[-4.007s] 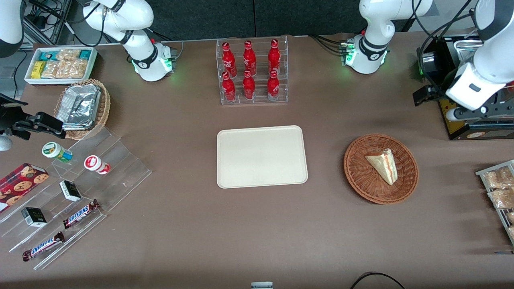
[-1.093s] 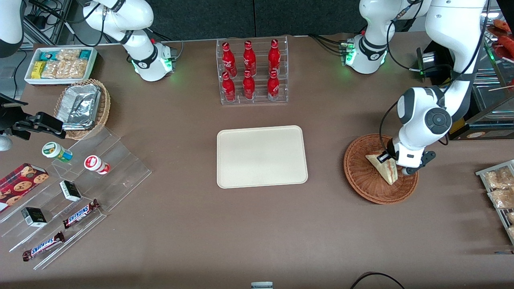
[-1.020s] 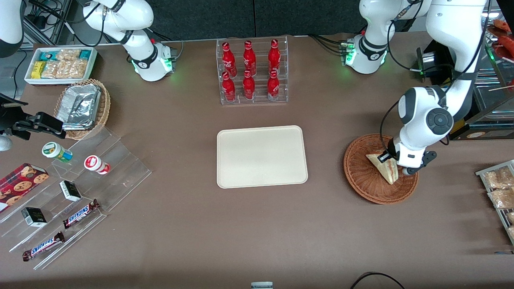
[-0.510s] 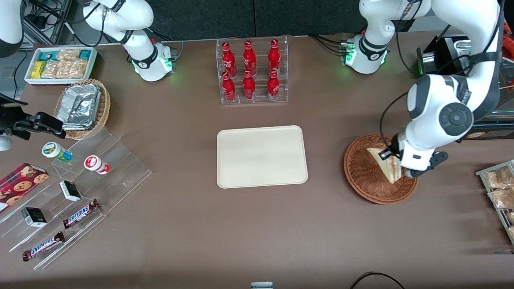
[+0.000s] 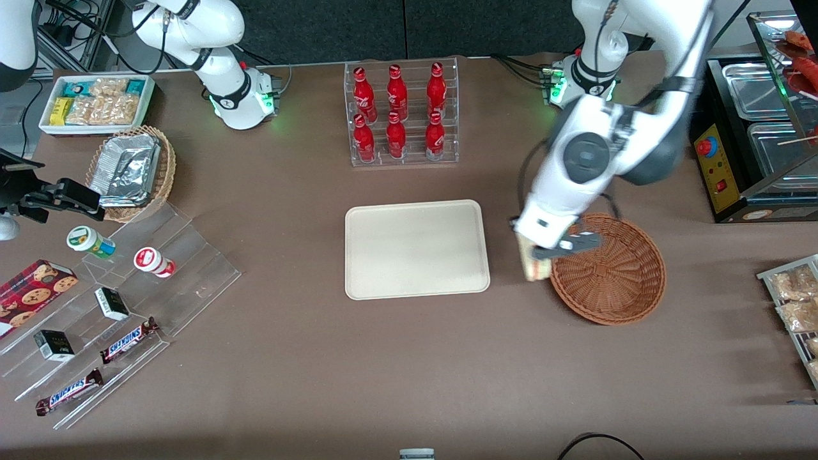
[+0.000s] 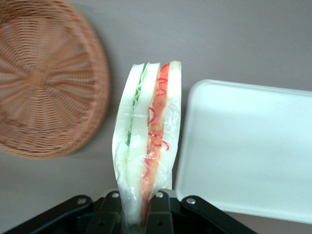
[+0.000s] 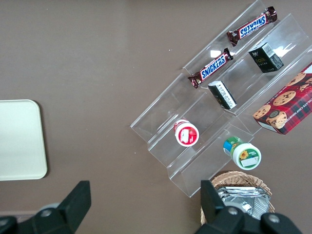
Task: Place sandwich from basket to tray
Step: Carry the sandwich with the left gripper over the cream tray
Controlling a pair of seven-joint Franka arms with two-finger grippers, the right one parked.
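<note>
Gripper (image 5: 535,255) hangs over the gap between tray and basket, fingers (image 6: 158,213) pinched on the sandwich (image 6: 147,141) at its lower end. Sandwich held off the table, wrapped in clear film, filling edge toward the wrist camera: green stripe on one side, pink-red on the other. In the front view the sandwich (image 5: 532,263) shows only as a pale sliver under the wrist, just beside the basket rim.

Basket (image 5: 607,268): round, reddish-brown wicker, nothing in it. Sits toward the working arm's end of the table.

Tray (image 5: 416,249): cream, rounded corners, mid-table, nothing on it. Not touching the basket.

Clear acrylic rack (image 5: 402,115) near the table edge farthest from the front camera: six red bottles, two rows of three.

Toward the parked arm's end:
- White bin (image 5: 96,102) at the table corner, holding snack packets, count not readable.
- Tan wicker basket (image 5: 137,172) nearer the camera than the bin, holding crinkled foil containers; number unclear.
- Stepped clear display (image 5: 160,281): two small round tubs (one green lid (image 5: 89,241), one red lid (image 5: 152,262)), two small dark boxes, two Snickers bars (image 5: 128,340), one red cookie box (image 5: 32,295) at the table edge.

Working arm's end: wire rack of bagged snacks (image 5: 792,306) at the table edge, partly cut off. A dark appliance (image 5: 754,147) with metal pans and a red button stands at that end's corner.
</note>
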